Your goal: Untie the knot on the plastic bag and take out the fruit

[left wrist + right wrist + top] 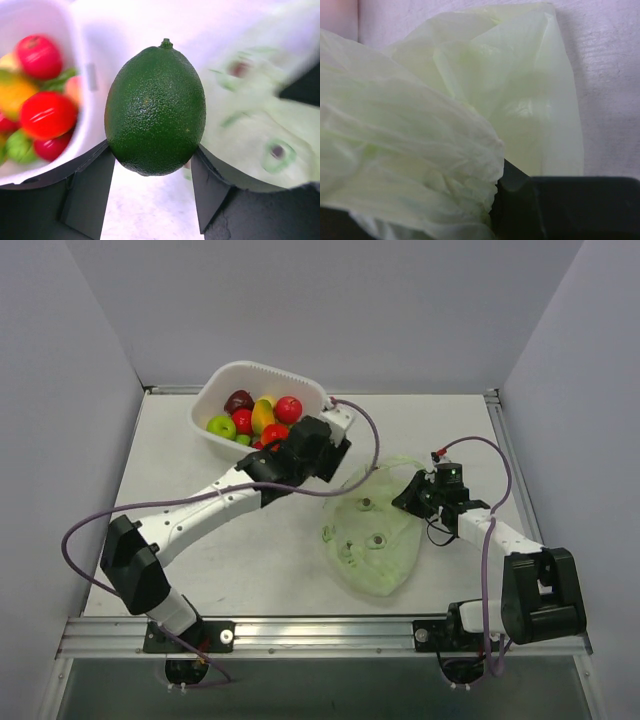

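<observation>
Left wrist view: the dark green, pebbly-skinned oval fruit (155, 107) stands on end, long axis vertical and stem nub uppermost. It is grasped at its lower flanks by the two black fingers of your left hand (152, 152), just beside the white plastic basket (265, 372). Top view: the thin, pale green plastic bag (375, 540) lies flattened on the table (170, 460), long axis running near to far, and your right hand (412, 492) is clenched on its crumpled far-right edge.

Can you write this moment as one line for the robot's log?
left gripper: shut on dark green fruit | right gripper: shut on plastic bag | basket: red apple inside
</observation>
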You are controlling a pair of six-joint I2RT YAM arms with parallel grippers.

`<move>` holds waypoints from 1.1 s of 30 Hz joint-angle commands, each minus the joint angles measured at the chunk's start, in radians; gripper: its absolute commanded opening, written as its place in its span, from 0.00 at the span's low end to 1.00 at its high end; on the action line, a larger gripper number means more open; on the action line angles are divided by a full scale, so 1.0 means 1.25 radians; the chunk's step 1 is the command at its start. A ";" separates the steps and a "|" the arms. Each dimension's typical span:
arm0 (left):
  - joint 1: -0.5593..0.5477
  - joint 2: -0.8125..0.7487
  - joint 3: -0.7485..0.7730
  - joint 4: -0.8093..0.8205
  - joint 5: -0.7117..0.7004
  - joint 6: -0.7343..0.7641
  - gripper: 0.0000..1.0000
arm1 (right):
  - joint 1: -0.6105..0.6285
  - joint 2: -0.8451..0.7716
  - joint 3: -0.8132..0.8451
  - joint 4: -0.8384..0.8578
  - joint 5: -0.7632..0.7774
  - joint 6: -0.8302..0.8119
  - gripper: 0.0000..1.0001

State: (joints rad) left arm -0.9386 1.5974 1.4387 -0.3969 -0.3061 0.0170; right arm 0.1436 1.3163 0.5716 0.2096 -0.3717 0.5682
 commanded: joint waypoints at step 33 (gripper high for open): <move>0.458 -0.533 -0.314 0.061 -0.042 -0.162 0.97 | 0.128 -0.075 0.087 -0.117 0.095 -0.078 0.21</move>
State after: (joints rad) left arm -0.3672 1.1397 1.1389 -0.3214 -0.3405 -0.1902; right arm 0.2569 1.2869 0.6044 0.1379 -0.3351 0.5198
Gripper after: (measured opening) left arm 0.974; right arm 0.193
